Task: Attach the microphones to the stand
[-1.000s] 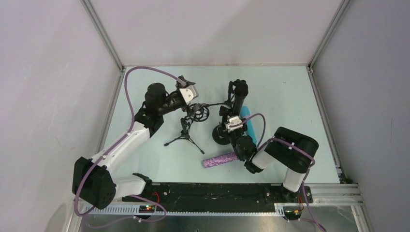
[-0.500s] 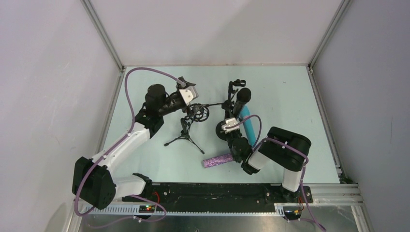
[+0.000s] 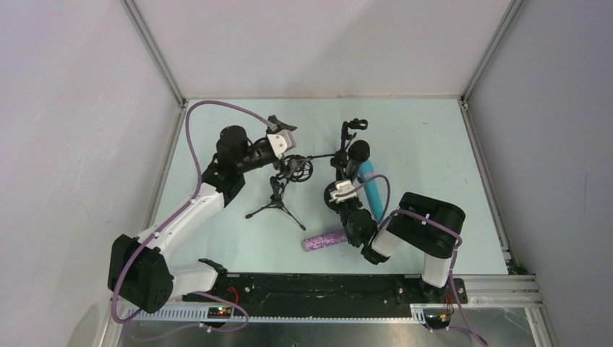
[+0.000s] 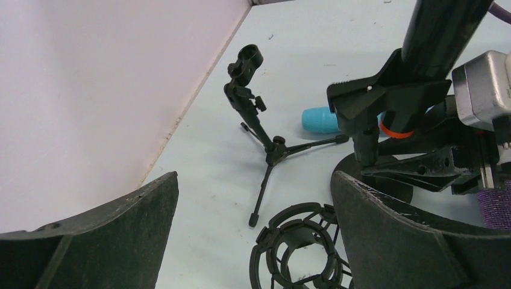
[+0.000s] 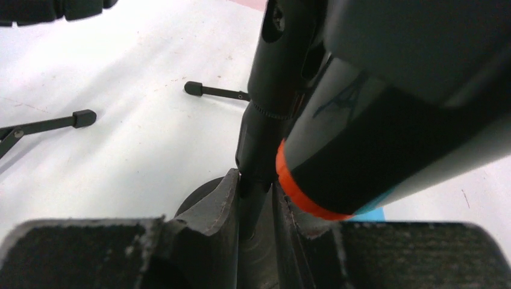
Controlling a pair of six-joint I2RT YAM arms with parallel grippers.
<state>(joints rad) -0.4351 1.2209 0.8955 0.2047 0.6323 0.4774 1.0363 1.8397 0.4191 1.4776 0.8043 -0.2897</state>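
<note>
Black microphone (image 5: pixel 361 150) looks seated in clip (image 4: pixel 385 96). Right pincer (image 5: pixel 256 205) clenched on stand post (image 5: pixel 265 138). Left pincer (image 4: pixel 253 223) released. Next: keep hold, pull stand toward the front.

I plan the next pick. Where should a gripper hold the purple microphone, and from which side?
Probably the middle of the purple microphone, from above, jaws across its narrow width: it lies flat on the table, its long sides free.

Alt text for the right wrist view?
The right tool is closed on the black upright post of a microphone stand, just above its round base. The black microphone with an orange end ring fills the right side beside the post; two tripod leg tips rest on the table at left.
</note>
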